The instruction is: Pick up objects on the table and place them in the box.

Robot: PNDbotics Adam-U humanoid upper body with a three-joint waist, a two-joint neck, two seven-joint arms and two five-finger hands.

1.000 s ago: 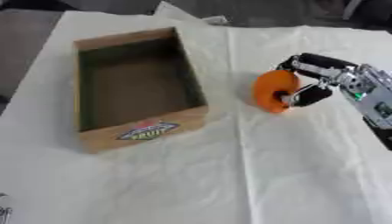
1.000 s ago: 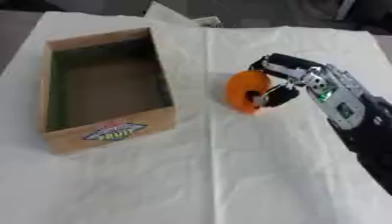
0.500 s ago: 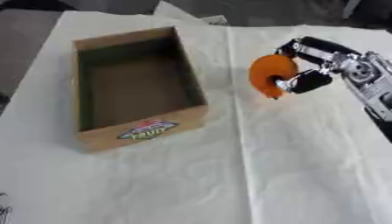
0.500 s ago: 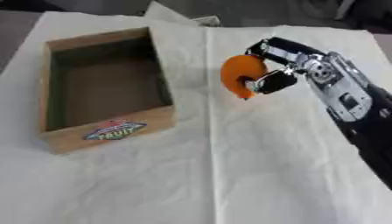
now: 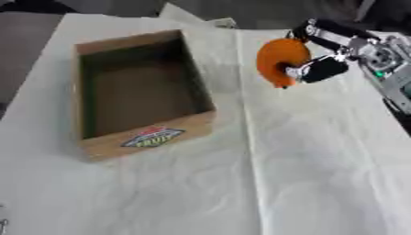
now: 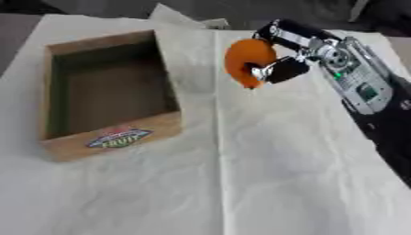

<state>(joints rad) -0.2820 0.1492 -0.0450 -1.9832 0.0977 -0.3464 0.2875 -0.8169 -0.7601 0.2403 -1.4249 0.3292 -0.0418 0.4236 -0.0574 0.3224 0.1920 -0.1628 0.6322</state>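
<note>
Open box [image 5: 136, 92], bare cloth [image 5: 321, 151] around it

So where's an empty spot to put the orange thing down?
The box is empty inside, so there is room there. The white cloth is bare in front of the box and all down its right side. The only busy spot is at the far right, where the right hand holds the orange thing.

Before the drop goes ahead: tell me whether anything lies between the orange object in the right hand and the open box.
Nothing visible does. The right hand holds the orange object to the right of the box, with only bare white cloth between them. The box's near right wall is the one edge to pass over.
</note>
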